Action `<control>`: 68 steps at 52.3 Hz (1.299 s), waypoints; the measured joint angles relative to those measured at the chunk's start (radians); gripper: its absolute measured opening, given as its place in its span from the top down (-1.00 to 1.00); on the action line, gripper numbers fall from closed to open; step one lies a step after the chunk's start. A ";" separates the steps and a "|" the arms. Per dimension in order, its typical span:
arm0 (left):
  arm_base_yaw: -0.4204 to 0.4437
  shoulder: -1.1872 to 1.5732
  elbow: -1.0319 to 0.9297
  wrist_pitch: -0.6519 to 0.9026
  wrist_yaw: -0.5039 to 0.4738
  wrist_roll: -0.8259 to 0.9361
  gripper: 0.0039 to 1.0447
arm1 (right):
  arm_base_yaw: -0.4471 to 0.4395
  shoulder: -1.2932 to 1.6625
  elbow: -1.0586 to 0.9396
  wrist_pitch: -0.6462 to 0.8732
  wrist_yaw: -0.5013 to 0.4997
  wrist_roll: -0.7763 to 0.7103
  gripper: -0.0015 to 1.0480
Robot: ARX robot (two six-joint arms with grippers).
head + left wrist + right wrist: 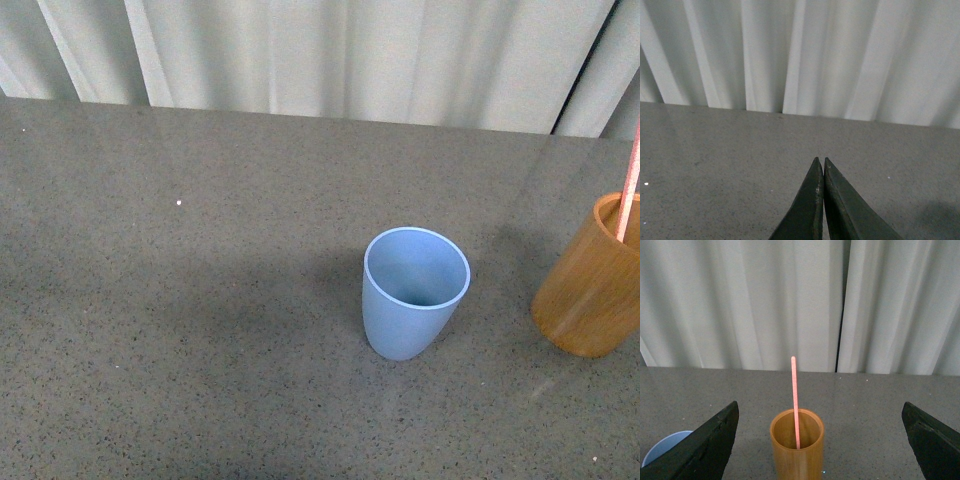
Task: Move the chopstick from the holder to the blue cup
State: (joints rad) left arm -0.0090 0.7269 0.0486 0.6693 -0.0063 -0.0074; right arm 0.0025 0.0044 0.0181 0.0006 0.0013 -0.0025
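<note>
The light blue cup (pixel 415 293) stands upright and empty near the middle of the table. At the right edge of the front view is the orange-brown wooden holder (pixel 592 292) with one pink-red chopstick (pixel 629 190) standing in it. In the right wrist view the holder (pixel 797 445) and the chopstick (pixel 795 402) sit ahead of my right gripper (pixel 820 412), which is wide open and short of them, and the blue cup (pixel 662 447) peeks past one finger. My left gripper (pixel 820 161) is shut on nothing above bare table. Neither arm shows in the front view.
The grey speckled table (pixel 200 300) runs back to a white pleated curtain (pixel 350 55). A dark gap in the curtain (pixel 842 305) lies behind the holder.
</note>
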 joint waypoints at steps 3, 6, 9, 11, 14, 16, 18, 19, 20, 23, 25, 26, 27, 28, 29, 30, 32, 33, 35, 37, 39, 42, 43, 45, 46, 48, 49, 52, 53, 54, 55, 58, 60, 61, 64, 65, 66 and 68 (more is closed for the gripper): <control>0.006 -0.013 -0.022 0.022 0.000 0.000 0.94 | 0.000 0.000 0.000 0.000 0.000 0.000 -0.81; 0.007 -0.033 -0.029 0.002 0.003 0.000 0.94 | 0.000 0.000 0.000 0.000 0.000 0.000 -0.81; 0.007 -0.064 -0.029 -0.029 0.004 0.000 0.94 | 0.000 0.000 0.000 0.000 0.000 0.000 -0.81; 0.007 -0.090 -0.029 -0.050 0.007 0.000 0.94 | 0.000 0.000 0.000 0.000 0.000 0.000 -0.81; 0.007 -0.135 -0.030 -0.090 0.006 0.000 0.94 | 0.000 0.000 0.000 0.000 0.000 0.000 -0.81; 0.007 -0.167 -0.030 -0.117 0.006 0.000 0.94 | 0.000 0.000 0.000 0.000 0.000 0.000 -0.81; 0.007 -0.200 -0.030 -0.146 0.006 0.000 0.94 | 0.000 0.000 0.000 0.000 0.000 0.000 -0.81; 0.007 -0.217 -0.030 -0.163 0.006 0.000 0.94 | 0.000 0.000 0.000 0.000 0.000 0.000 -0.81; 0.007 -0.228 -0.030 -0.174 0.006 0.000 0.94 | 0.000 0.000 0.000 0.000 0.000 0.000 -0.81; 0.007 -0.272 -0.030 -0.218 0.006 0.000 0.94 | 0.000 0.000 0.000 0.000 0.000 0.000 -0.81; 0.007 -0.289 -0.030 -0.232 0.006 0.000 0.94 | 0.000 0.000 0.000 0.000 0.000 0.000 -0.81; 0.007 -0.299 -0.030 -0.241 0.006 0.000 0.94 | 0.000 0.000 0.000 0.000 0.000 0.000 -0.81; 0.007 -0.310 -0.030 -0.250 0.006 0.000 0.94 | 0.000 0.000 0.000 0.000 0.000 0.000 -0.81; 0.007 -0.322 -0.030 -0.262 0.006 0.000 0.94 | 0.000 0.000 0.000 0.000 0.000 0.000 -0.81; 0.007 -0.329 -0.030 -0.270 0.006 0.000 0.94 | 0.000 0.000 0.000 0.000 0.000 0.000 -0.81; 0.007 -0.343 -0.030 -0.283 0.006 0.000 0.94 | 0.000 0.000 0.000 0.000 0.000 0.000 -0.81; 0.007 -0.367 -0.030 -0.307 0.006 0.000 0.94 | 0.000 0.000 0.000 0.000 0.000 0.000 -0.81; 0.007 -0.378 -0.030 -0.318 0.006 0.000 0.94 | 0.000 0.000 0.000 0.000 0.000 0.000 -0.81; 0.007 -0.398 -0.030 -0.338 0.006 0.000 0.94 | 0.000 0.000 0.000 0.000 0.000 0.000 -0.81; 0.007 -0.418 -0.030 -0.357 0.006 0.000 0.94 | 0.000 0.000 0.000 0.000 0.000 0.000 -0.81; 0.007 -0.435 -0.030 -0.373 0.006 0.000 0.94 | 0.000 0.000 0.000 0.000 0.000 0.000 -0.81; 0.007 -0.457 -0.030 -0.394 0.006 0.000 0.94 | 0.000 0.000 0.000 0.000 0.000 0.000 -0.81; 0.007 -0.466 -0.030 -0.404 0.006 0.000 0.94 | 0.000 0.000 0.000 0.000 0.000 0.000 -0.81; 0.007 -0.482 -0.030 -0.421 0.006 0.000 0.94 | 0.000 0.000 0.000 0.000 0.000 0.000 -0.81; 0.007 -0.486 -0.030 -0.425 0.006 0.000 0.94 | 0.000 0.000 0.000 0.000 0.000 0.000 -0.81; 0.007 -0.500 -0.030 -0.438 0.006 0.000 0.94 | 0.000 0.000 0.000 0.000 0.000 0.000 -0.81; 0.007 -0.508 -0.030 -0.446 0.006 0.000 0.94 | 0.000 0.000 0.000 0.000 0.000 0.000 -0.81; 0.007 -0.526 -0.030 -0.464 0.006 0.000 0.94 | 0.000 0.000 0.000 0.000 0.000 0.000 -0.81; 0.007 -0.527 -0.030 -0.466 0.006 0.000 0.94 | 0.000 0.000 0.000 0.000 0.000 0.000 -0.81; 0.007 -0.532 -0.030 -0.471 0.006 0.000 0.94 | 0.000 0.000 0.000 0.000 0.000 0.000 -0.81; 0.007 -0.537 -0.030 -0.476 0.006 0.000 0.94 | 0.000 0.000 0.000 0.000 0.000 0.000 -0.81; 0.007 -0.547 -0.030 -0.485 0.006 0.000 0.94 | 0.000 0.000 0.000 0.000 0.000 0.000 -0.81; 0.007 -0.555 -0.030 -0.494 0.006 0.001 0.94 | 0.000 0.000 0.000 0.000 0.000 0.000 -0.81; 0.007 -0.578 -0.030 -0.517 0.006 0.000 0.94 | 0.000 0.000 0.000 0.000 0.000 0.000 -0.81; 0.007 -0.639 -0.030 -0.608 0.006 0.000 0.94 | 0.000 0.000 0.000 0.000 0.000 0.000 -0.81; 0.007 -0.658 -0.030 -0.632 0.007 0.001 0.94 | 0.000 0.000 0.000 0.000 0.000 0.000 -0.81; 0.007 -0.674 -0.030 -0.649 0.006 0.001 0.94 | 0.000 0.000 0.000 0.000 0.000 0.000 -0.81; 0.007 -0.700 -0.030 -0.661 0.006 0.001 0.94 | 0.000 0.000 0.000 0.000 0.000 0.000 -0.81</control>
State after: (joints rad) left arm -0.0021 0.0265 0.0189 0.0078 -0.0006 -0.0067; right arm 0.0025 0.0044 0.0181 0.0006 0.0017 -0.0025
